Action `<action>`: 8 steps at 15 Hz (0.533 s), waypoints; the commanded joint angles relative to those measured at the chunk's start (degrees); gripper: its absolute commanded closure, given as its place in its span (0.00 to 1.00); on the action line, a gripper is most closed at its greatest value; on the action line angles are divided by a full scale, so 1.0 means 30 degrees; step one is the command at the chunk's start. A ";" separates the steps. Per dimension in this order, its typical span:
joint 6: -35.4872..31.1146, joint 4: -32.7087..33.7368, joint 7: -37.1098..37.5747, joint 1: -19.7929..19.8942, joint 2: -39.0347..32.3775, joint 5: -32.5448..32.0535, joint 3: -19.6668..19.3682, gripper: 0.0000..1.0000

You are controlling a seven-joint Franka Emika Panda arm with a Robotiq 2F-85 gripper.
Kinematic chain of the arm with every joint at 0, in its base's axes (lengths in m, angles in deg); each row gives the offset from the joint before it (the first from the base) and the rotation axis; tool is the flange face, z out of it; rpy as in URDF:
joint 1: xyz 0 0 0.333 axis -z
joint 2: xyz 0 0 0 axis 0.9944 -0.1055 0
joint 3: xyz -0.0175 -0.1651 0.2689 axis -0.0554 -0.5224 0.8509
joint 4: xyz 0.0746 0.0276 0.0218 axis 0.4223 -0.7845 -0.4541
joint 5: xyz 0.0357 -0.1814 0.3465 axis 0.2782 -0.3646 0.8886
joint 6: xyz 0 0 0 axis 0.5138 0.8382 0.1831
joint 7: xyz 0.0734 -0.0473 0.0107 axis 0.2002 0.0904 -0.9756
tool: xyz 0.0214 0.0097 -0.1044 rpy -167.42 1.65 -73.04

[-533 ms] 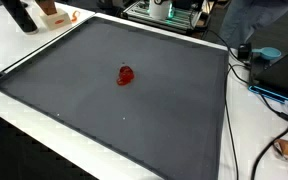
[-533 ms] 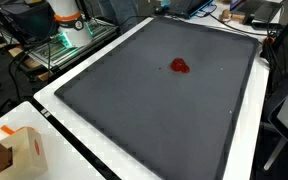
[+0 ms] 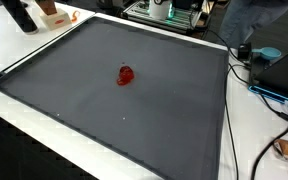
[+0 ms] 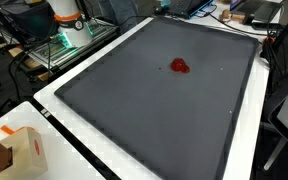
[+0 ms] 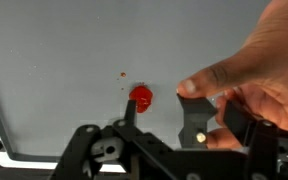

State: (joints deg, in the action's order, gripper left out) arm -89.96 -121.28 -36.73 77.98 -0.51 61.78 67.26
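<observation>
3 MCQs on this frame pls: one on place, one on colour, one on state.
1. Where does the small object lie?
A) on the dark mat, near its middle
B) on the white table beside the mat
C) inside a cardboard box

2. What colour is it?
A) blue
B) red
C) green

3. In the wrist view, how does the gripper stand?
A) shut on the object
B) open, holding nothing
C) shut and empty

Answers:
1 A: both exterior views show it on the mat, well inside the edges.
2 B: it is red in every view.
3 B: the fingers are apart, the object lies beyond their tips, and a person's hand is at one finger.
</observation>
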 commanded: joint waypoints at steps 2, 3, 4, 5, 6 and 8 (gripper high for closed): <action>-0.0222 -0.0066 -0.0485 -0.0217 -0.0090 0.0274 -0.0408 0.49; -0.0214 -0.0051 -0.0528 -0.0220 -0.0104 0.0279 -0.0436 0.58; -0.0208 -0.0046 -0.0559 -0.0222 -0.0113 0.0275 -0.0453 0.65; -0.0222 -0.0043 -0.0612 -0.0228 -0.0118 0.0279 -0.0475 0.73; -0.0200 -0.0030 -0.0674 -0.0227 -0.0133 0.0261 -0.0484 0.80; -0.0236 -0.0058 -0.0737 -0.0233 -0.0115 0.0267 -0.0493 0.96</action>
State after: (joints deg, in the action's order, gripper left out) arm -89.98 -121.27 -37.81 77.95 -0.56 61.80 66.59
